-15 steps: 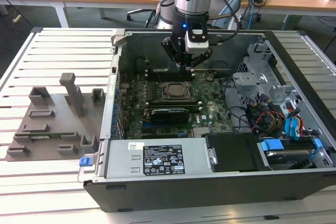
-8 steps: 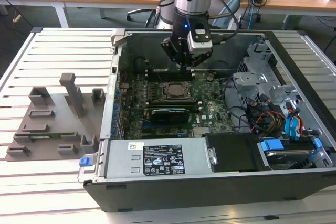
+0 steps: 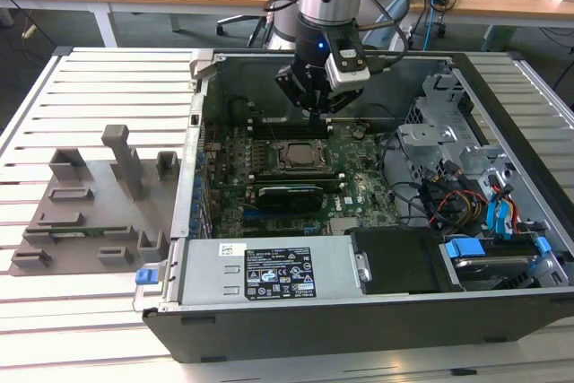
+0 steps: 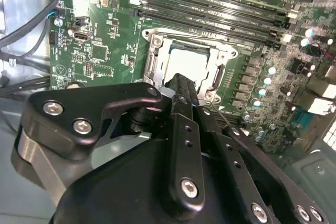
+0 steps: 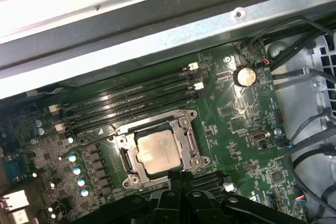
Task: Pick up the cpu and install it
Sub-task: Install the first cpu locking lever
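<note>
The cpu (image 5: 159,152) lies flat inside the metal-framed socket (image 5: 192,142) on the green motherboard (image 5: 247,124), its pale silver top facing up; it is also seen as cpu (image 4: 190,59) and cpu (image 3: 299,156). My gripper (image 3: 314,114) hangs above the board, just behind the socket in the exterior view. In both wrist views its black fingers (image 4: 179,84) are pressed together with nothing between them, their tips (image 5: 183,178) close over the socket's edge and apart from the chip.
The open computer case (image 3: 202,114) lies on a slatted table. Black memory slots (image 5: 131,100) run beside the socket. A power supply (image 3: 269,268) sits at the front, with cables and drive bays (image 3: 466,186) on the exterior view's right. Grey fixture blocks (image 3: 99,195) stand on the exterior view's left.
</note>
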You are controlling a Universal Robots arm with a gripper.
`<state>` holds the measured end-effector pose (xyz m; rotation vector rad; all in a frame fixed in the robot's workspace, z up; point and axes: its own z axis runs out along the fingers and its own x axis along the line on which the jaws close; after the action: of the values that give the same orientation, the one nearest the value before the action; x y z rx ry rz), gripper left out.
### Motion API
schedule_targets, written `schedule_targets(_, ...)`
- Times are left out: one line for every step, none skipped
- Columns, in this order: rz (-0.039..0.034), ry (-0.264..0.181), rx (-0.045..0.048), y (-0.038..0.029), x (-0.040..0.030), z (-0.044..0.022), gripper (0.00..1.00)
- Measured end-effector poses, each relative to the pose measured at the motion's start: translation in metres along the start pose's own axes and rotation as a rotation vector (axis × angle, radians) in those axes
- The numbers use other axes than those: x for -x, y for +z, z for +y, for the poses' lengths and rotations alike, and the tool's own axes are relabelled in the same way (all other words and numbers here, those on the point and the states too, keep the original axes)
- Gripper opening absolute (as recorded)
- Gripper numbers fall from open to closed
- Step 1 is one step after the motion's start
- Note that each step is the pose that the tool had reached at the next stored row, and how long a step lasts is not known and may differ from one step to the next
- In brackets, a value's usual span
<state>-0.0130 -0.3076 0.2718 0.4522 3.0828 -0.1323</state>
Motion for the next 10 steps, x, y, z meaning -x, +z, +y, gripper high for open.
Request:
schedule_targets(-0.0007, -0.009, 0.0003, 0.0, 0.0, 0.0, 0.11)
schedule_targets(-0.0013, -0.016, 0.0005, 0.0, 0.0, 0.0, 0.11)
schedule_targets(-0.0026, -0.031, 0.0011, 0.0, 0.0, 0.0, 0.11)
schedule_targets(-0.0032, -0.039, 0.0014, 0.0, 0.0, 0.0, 0.11)
schedule_targets(-0.0038, -0.046, 0.0016, 0.0, 0.0, 0.0, 0.11)
schedule_targets(-0.005, -0.061, 0.0021, 0.0, 0.0, 0.0, 0.11)
schedule_targets(-0.0061, -0.074, 0.0026, 0.0, 0.0, 0.0, 0.11)
schedule_targets(-0.0071, -0.087, 0.003, 0.0, 0.0, 0.0, 0.11)
schedule_targets(-0.0079, -0.097, 0.0034, 0.0, 0.0, 0.0, 0.11)
schedule_targets(-0.0087, -0.107, 0.0037, 0.0, 0.0, 0.0, 0.11)
